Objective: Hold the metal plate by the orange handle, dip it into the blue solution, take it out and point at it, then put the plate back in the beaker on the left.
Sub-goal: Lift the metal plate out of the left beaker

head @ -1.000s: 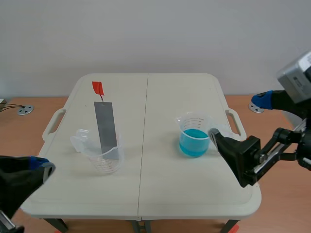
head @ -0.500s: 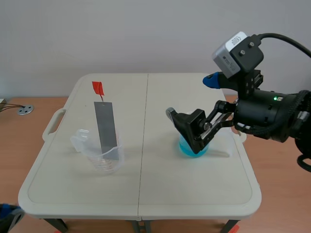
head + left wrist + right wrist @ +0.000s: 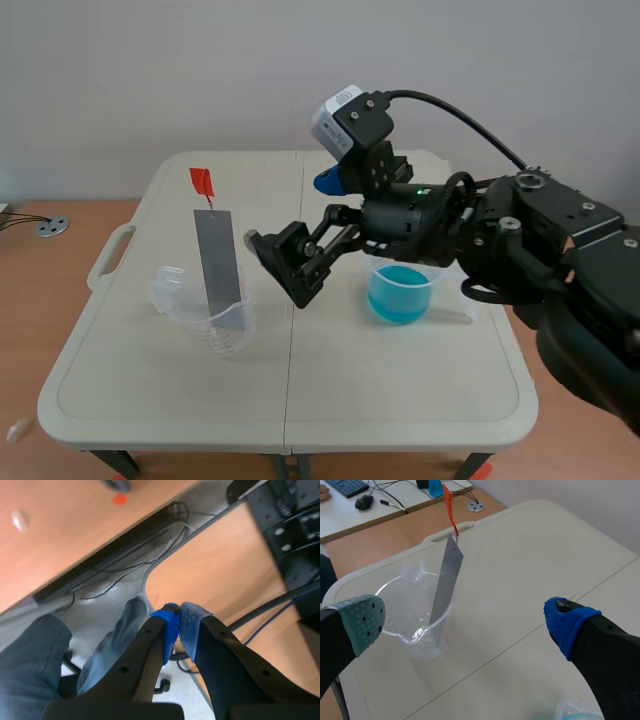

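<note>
White folding table [image 3: 400, 400], and nothing's done yet tbh. The long grey metal plate [image 3: 218, 255] stands in the clear plastic beaker [image 3: 215, 330], ahead of the right gripper [image 3: 280, 265], whose fingers are spread wide. Nobody's grabbed the orange handle [image 3: 202, 182]. The left gripper [image 3: 178, 625] is pinched closed, off the table. Grabbing, dipping, pointing and returning are all left.
</note>
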Controlling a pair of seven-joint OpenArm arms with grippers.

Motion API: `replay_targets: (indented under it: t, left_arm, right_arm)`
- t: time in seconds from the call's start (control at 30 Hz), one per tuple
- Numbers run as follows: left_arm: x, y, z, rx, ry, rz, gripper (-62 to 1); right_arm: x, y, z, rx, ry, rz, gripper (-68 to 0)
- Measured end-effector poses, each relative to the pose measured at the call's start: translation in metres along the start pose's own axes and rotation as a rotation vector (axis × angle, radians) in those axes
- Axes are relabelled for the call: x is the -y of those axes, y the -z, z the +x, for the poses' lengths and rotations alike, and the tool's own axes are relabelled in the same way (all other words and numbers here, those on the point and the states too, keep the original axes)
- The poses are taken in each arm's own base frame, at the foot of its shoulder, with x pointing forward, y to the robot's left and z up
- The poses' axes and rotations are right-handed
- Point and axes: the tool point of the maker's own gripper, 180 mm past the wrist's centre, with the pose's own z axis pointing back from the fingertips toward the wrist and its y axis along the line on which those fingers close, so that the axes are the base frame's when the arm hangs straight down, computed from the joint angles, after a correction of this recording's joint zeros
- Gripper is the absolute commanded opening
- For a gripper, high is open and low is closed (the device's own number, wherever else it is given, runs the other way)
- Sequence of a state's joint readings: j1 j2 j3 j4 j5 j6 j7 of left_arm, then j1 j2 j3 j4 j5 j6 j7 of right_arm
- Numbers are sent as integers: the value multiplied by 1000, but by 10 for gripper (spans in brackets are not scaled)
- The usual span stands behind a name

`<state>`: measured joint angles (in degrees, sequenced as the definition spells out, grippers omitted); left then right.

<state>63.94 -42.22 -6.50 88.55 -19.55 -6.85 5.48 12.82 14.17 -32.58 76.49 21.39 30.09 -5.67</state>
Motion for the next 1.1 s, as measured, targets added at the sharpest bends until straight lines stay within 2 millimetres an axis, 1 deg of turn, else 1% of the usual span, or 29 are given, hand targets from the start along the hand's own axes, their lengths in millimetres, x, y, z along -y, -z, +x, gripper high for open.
replay_targets:
  t: [0.23,0.33,0.53,0.63,0.87,0.9,0.93,1.03,1.1]
  left_arm:
    - [-9,-1,-22,-29,-17,21,-575]
    - [-12,-1,-31,-50,-22,28,-575]
    - [-18,-5,-56,-112,-36,45,-575]
    - [-18,-5,-59,-120,-38,46,-575]
    - [-17,-5,-59,-118,-44,41,-575]
    - [-16,-5,-59,-117,-46,37,-575]
    - [-14,-4,-59,-116,-50,32,-575]
    - [-10,-4,-58,-113,-60,21,-575]
    - [-9,-4,-58,-111,-64,24,-575]
  right_arm:
    - [-4,31,5,-2,8,42,-12]
    - [-9,42,9,6,4,69,-12]
    - [-15,64,14,12,6,102,-12]
    - [-16,73,15,4,4,115,-12]
    - [-16,85,31,38,-2,123,-13]
    - [-16,85,33,42,-3,124,-26]
    - [-17,86,34,44,-4,125,-57]
    - [-17,86,35,46,-3,126,-188]
    - [-18,87,35,45,-4,128,-245]
